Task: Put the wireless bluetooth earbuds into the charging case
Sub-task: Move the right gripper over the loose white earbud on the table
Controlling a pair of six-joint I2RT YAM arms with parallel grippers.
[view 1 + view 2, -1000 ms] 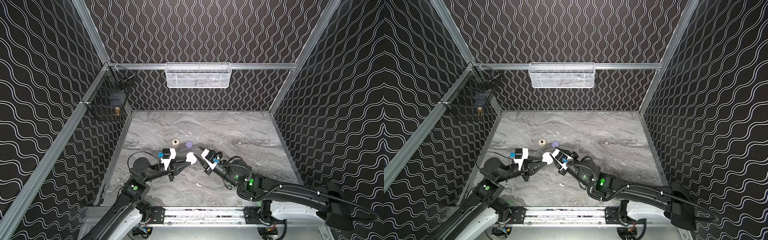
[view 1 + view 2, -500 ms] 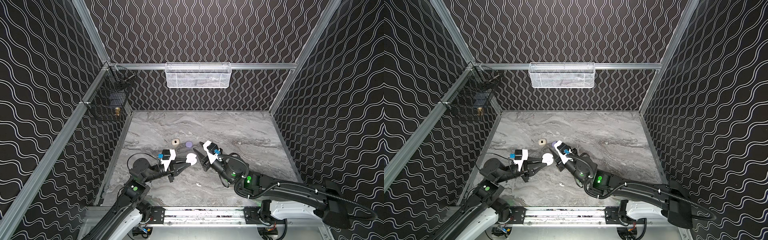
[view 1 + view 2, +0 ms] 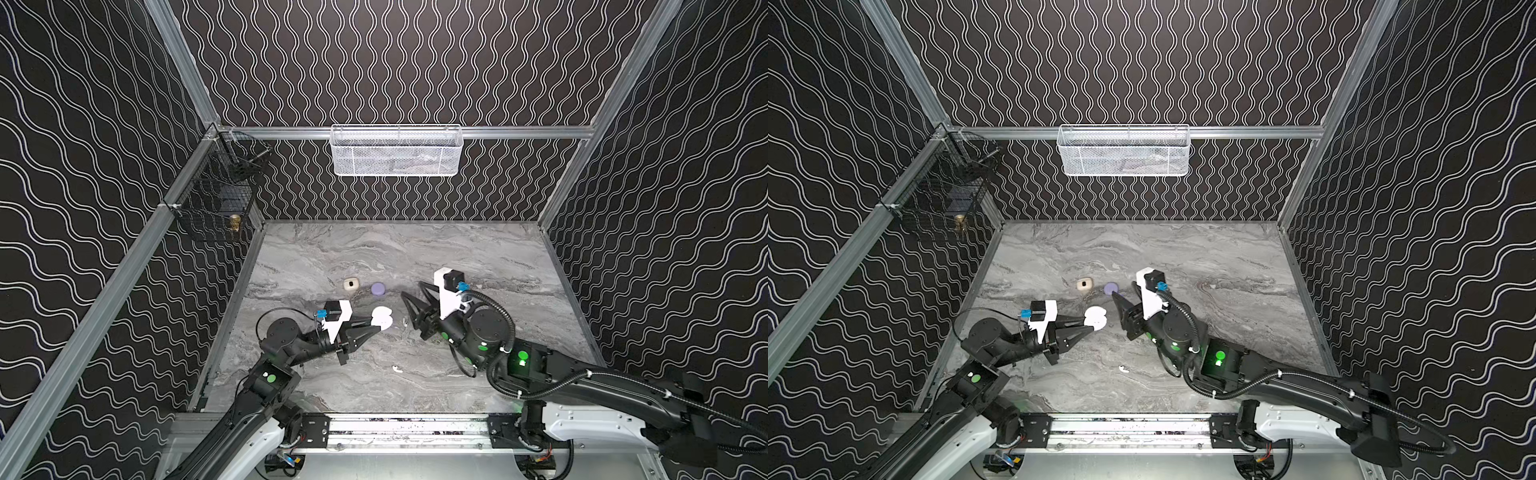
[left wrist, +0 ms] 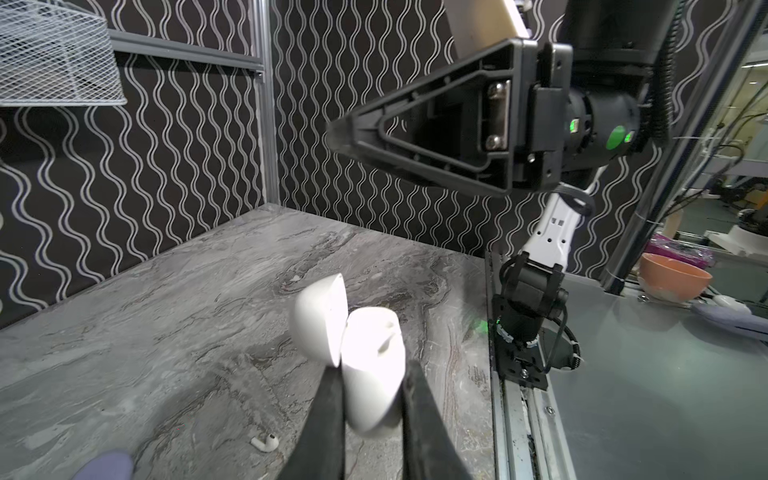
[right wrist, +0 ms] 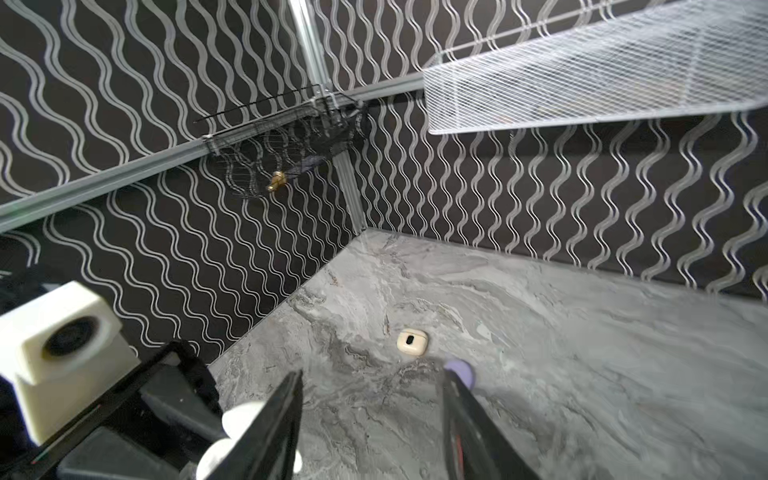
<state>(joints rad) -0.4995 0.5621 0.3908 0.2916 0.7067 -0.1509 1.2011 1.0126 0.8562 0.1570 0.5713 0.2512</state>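
Grey marbled tabletop (image 3: 457, 257), seen in both top views; near its middle a cream earbud case (image 3: 351, 284) (dark oval mark on its upper face) sits just beside a lavender case (image 3: 377, 289); well apart, nearer the front edge, lies one white stemmed earbud (image 3: 397, 368).

White mesh basket (image 3: 397, 151): hangs on the back-wall rail, 12 o'clock in both top views.
Black wire basket (image 3: 216, 199): on the side-wall rail, 10 o'clock.
Brass piece (image 3: 235, 223): inside the black wire basket, low down.
Tabletop (image 3: 478, 257): grey, marbled.
Orange bowl (image 4: 673, 276): outside the enclosure, left wrist view only.
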